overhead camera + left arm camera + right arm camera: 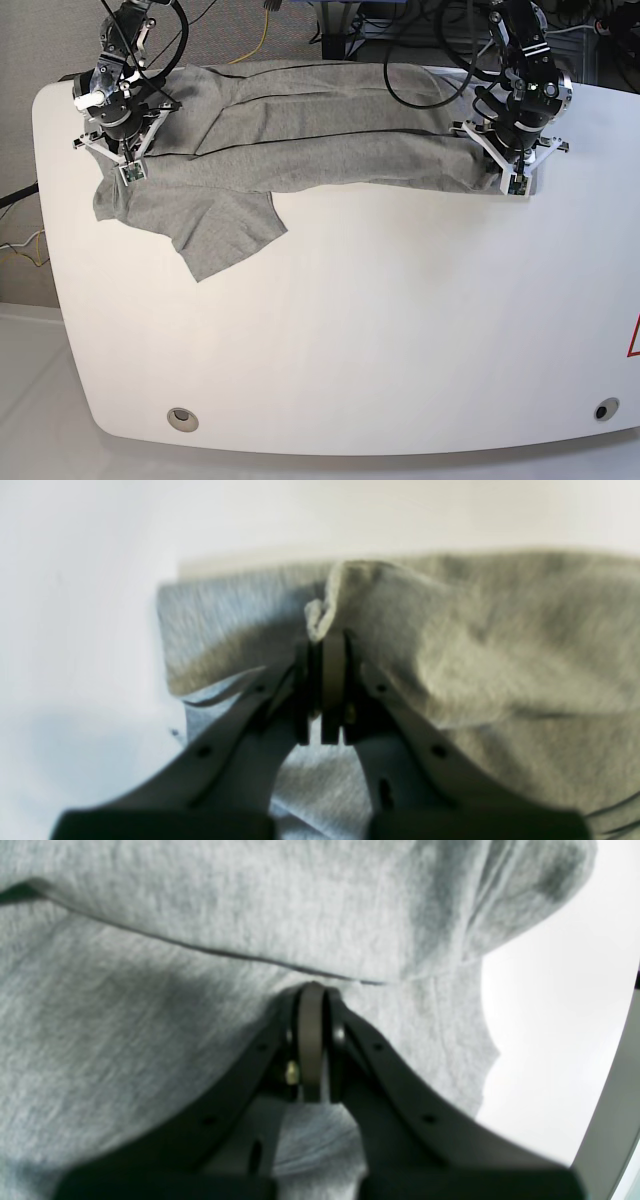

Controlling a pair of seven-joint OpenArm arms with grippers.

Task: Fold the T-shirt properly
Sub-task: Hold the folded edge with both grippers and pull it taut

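White table [400,330]; grey T-shirt [300,160] spread along far edge.

White desk [380,350] w/ rounded corners, two round holes [182,418] near front edge. Grey carpet-like floor [60,40] behind — cables [262,30] trailing back there. Light even, soft shadows.

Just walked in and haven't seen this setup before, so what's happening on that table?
A two-armed robot is folding a grey T-shirt on a white table. The left gripper and the right gripper are each shut on the shirt, one at each end of a long fold lying across the far side of the table. One sleeve spills out toward the front, so the fold isn't finished.
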